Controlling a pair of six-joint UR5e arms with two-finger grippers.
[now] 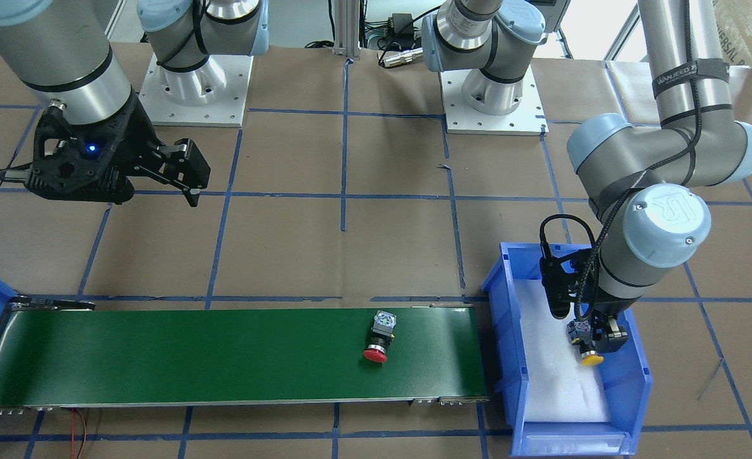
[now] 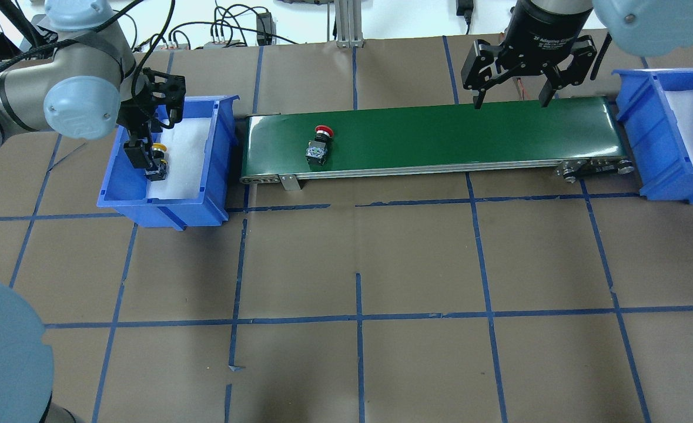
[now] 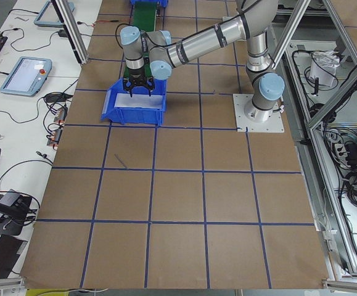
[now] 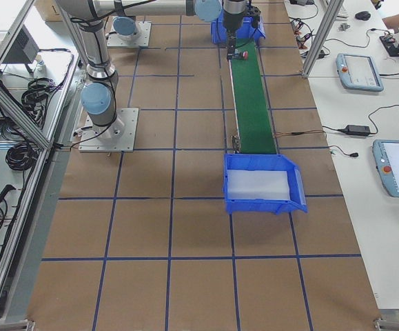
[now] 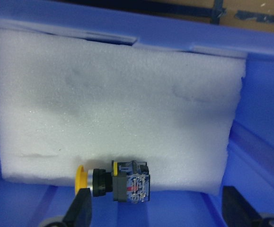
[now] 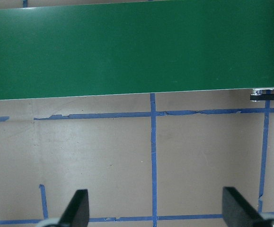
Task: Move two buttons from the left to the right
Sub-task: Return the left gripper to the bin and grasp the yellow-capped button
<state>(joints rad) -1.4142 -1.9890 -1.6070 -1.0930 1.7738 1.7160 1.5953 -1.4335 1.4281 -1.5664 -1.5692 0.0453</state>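
The yellow button point(image 5: 122, 182) lies on its side on white foam in the left blue bin point(image 2: 217, 153), at the foam's edge. My left gripper point(image 5: 158, 210) is open, above the bin; it also shows in the overhead view point(image 2: 149, 161) and the front view point(image 1: 589, 338). The red button point(image 2: 318, 144) lies on the green conveyor belt point(image 2: 440, 135) near its left end, and shows in the front view point(image 1: 376, 341). My right gripper point(image 2: 511, 100) is open and empty, hovering over the belt's right end.
A second blue bin point(image 2: 646, 147) with white foam stands past the belt's right end. Both arm bases point(image 1: 493, 89) are bolted at the table's back. The brown table point(image 2: 358, 264) has a blue tape grid.
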